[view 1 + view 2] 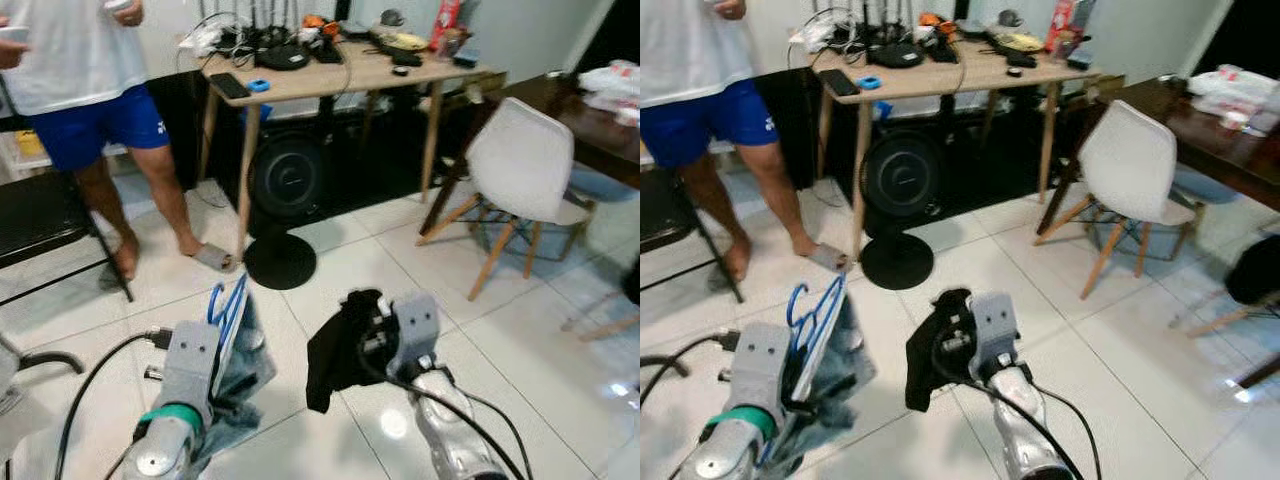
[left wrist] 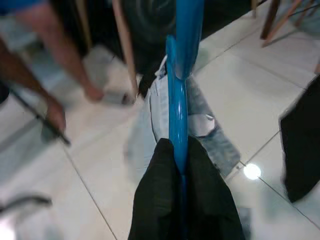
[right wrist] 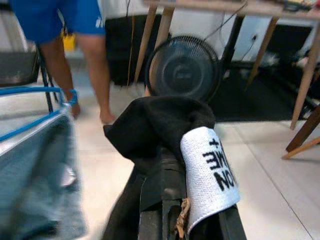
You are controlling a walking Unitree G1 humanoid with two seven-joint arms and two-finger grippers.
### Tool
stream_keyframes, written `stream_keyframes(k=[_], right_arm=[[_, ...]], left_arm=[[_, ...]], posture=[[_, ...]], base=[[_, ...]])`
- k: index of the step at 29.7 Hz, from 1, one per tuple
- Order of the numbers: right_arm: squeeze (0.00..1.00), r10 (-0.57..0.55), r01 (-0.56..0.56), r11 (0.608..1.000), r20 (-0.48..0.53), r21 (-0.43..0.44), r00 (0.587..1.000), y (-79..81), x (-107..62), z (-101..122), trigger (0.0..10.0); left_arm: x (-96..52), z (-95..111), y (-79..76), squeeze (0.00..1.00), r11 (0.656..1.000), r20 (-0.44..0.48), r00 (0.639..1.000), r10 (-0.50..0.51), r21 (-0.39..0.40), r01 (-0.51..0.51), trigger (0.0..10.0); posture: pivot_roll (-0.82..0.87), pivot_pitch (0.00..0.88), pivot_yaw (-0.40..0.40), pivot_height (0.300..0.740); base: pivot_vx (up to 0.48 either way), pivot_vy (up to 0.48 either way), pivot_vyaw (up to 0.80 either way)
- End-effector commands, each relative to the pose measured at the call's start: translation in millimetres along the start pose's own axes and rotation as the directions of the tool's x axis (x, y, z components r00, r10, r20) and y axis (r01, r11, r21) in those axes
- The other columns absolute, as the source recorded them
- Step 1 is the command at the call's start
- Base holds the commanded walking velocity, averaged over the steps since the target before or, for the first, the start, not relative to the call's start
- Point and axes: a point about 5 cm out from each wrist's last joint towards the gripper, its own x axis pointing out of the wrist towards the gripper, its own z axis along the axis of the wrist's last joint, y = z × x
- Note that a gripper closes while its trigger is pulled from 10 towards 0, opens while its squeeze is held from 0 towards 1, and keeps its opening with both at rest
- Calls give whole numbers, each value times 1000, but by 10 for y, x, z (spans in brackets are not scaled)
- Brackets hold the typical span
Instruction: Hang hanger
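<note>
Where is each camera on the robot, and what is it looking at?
Left eye view: on the head, looking down past both silver arms at the wooden table and fan.
Right eye view: beside it on the head, same scene, with the white chair.
Left wrist view: on the left arm, looking along the left pincer clamping the blue hanger with jeans.
Right wrist view: on the right arm, looking along the right pincer holding black cloth.
Both wrist views share the person's legs.

Blue hanger (image 1: 228, 305), faded-blue jeans (image 1: 243, 372), black cloth (image 1: 338, 348), white label (image 3: 209, 175).
</note>
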Motion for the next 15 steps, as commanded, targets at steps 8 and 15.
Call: stream_keyframes(k=[8,15], right_arm=[[0,-77,77,997,60,-2,995,-54,33,107,10000],[0,-152,152,988,97,9,984,-80,0,166,10000]], left_arm=[[215,433,-113,0,989,193,971,-143,66,133,10000],[340,569,-244,0,975,225,949,-223,57,215,10000]], posture=[[-34,32,122,740],[-116,15,181,740]], base=[[0,0,-800],[0,0,-800]])
